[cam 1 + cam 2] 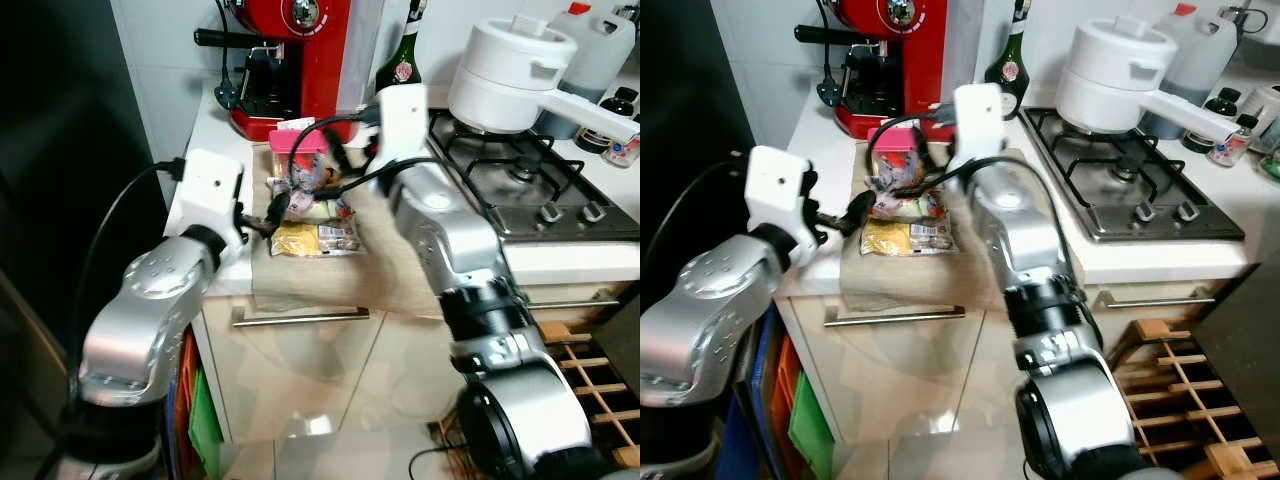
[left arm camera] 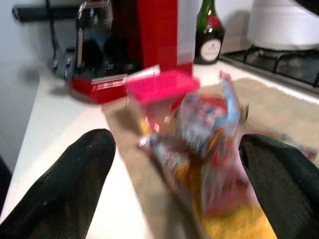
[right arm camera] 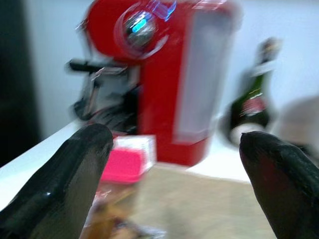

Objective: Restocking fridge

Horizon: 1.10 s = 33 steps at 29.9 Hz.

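A pile of food packets (image 1: pixel 312 222) lies on a beige cloth (image 1: pixel 330 275) spread over the white counter (image 1: pixel 215 130), in front of the red coffee machine (image 1: pixel 295 55). A pink-lidded box (image 2: pixel 155 85) stands just behind the pile. The left gripper (image 2: pixel 174 174) hangs spread wide beside the packets, grasping nothing. The right gripper (image 3: pixel 174 164) hovers above them, fingers apart, empty.

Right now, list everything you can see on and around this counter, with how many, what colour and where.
Coffee machine: one, red, back of counter.
Box: one, pink lid, before the machine.
Snack packets: several, mixed colours, piled on the cloth.
Cloth: one, beige, over the counter edge.
Bottle: one, dark green, beside the machine.
Pot: one, white, on the hob.
Hob: one, steel, robot's right.
Jug: one, clear, behind the pot.
Left gripper: open, at the packets.
Right gripper: open, above the cloth.
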{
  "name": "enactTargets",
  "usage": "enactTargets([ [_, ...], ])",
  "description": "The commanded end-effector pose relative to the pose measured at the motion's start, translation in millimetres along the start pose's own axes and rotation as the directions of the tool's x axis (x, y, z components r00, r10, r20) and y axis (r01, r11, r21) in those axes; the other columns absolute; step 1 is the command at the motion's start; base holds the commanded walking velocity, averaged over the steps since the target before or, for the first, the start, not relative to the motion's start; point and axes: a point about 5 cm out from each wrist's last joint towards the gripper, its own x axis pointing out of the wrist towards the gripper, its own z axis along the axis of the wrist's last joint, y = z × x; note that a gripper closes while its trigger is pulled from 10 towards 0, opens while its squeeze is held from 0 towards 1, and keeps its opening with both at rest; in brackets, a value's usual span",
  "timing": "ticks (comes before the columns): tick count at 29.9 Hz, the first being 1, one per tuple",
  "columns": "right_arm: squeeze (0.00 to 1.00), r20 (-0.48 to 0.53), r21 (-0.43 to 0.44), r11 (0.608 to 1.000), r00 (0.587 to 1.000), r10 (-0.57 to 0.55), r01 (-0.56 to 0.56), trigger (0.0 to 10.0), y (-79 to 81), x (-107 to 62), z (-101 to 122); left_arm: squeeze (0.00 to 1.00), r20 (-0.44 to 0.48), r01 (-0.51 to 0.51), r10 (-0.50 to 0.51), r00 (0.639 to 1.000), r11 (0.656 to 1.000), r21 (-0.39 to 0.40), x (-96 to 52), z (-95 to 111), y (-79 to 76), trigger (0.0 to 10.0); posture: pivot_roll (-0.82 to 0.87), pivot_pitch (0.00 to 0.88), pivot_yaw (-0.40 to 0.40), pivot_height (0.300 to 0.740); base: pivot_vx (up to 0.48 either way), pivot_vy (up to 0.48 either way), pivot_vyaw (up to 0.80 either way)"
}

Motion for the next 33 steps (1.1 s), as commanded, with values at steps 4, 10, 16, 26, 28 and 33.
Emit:
enactTargets([
  [4, 0.0, 0.193, -0.113, 0.975, 0.967, -0.166, 0.19, 10.0, -28.8, -24.6, 11.2, 0.0, -0.017, -0.001, 0.002, 1.0, 0.998, 0.067, 18.1, 16.0, 7.2, 10.0, -0.06, 0.0, 0.051, 0.74, 0.0, 0.0, 0.0],
  [10, 0.0, 0.281, -0.196, 0.934, 0.93, -0.237, 0.297, 10.0, -39.7, -46.1, 8.7, 0.0, -0.119, 0.008, -0.004, 0.993, 0.999, 0.036, 35.0, 15.7, 15.8, 10.0, -0.09, 0.0, 0.1, 0.74, 0.0, 0.0, 0.0],
  [16, 0.0, 0.403, -0.247, 0.912, 0.89, -0.211, 0.328, 10.0, -30.5, -56.4, 18.0, 0.0, -0.207, 0.035, -0.043, 0.977, 0.998, -0.044, 48.9, 18.9, 25.1, 10.0, -0.09, 0.0, 0.156, 0.74, 0.0, 0.0, 0.0],
  [26, 0.0, 0.45, -0.246, 0.917, 0.875, -0.179, 0.314, 10.0, -11.9, -60.4, 18.4, 0.0, -0.279, 0.034, -0.118, 0.953, 0.957, -0.288, 61.8, 19.7, 9.8, 10.0, -0.09, 0.0, 0.197, 0.74, 0.0, 0.0, 0.0],
  [28, 0.0, 0.441, -0.249, 0.941, 0.892, -0.099, 0.227, 10.0, -4.7, -64.6, 16.7, 0.0, -0.312, 0.021, -0.123, 0.942, 0.95, -0.312, 62.4, 13.5, 6.0, 10.0, -0.09, 0.0, 0.196, 0.74, 0.0, 0.0, 0.0],
  [33, 0.0, 0.256, -0.188, 0.982, 0.966, 0.045, 0.004, 10.0, -4.7, -82.8, -8.8, 0.0, -0.37, -0.004, -0.125, 0.921, 0.944, -0.329, 59.9, 0.1, -0.4, 10.0, -0.09, 0.0, 0.203, 0.74, 0.0, 0.0, 0.0],
])
